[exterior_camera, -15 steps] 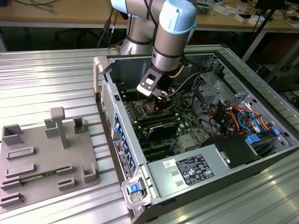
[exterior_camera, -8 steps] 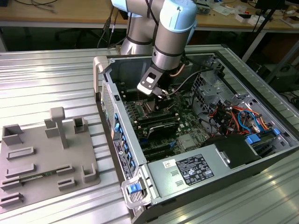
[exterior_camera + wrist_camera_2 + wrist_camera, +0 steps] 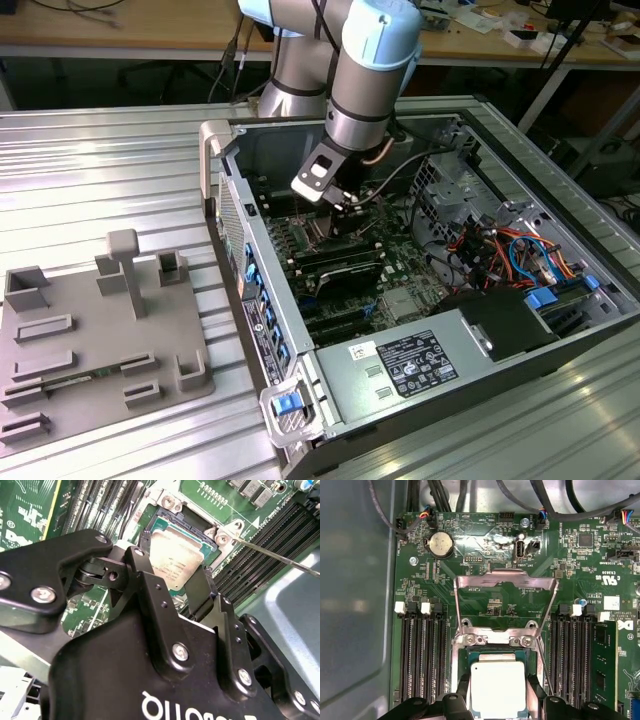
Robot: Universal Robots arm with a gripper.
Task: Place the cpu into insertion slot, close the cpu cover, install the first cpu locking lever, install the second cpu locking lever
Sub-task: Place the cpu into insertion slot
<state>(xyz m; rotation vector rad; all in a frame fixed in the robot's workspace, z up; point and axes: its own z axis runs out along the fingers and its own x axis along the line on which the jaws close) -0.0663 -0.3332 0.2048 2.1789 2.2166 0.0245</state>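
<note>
Cpu (image 3: 497, 687) sits deep in the open computer case (image 3: 255, 270), on the green motherboard (image 3: 485, 535). The cpu cover (image 3: 505, 580) is swung back on its hinge, just beyond the insertion slot (image 3: 495, 653), where the chip lies flat. My hand (image 3: 498, 700) straddles the cpu from directly above, so it lies straight below me. Whether I am grasping it or released, I cannot tell. A thin locking lever (image 3: 280, 558) runs beside the slot.

cpu (image 3: 498, 687) in insertion slot (image 3: 496, 650), between memory slots (image 3: 422, 655)
</note>
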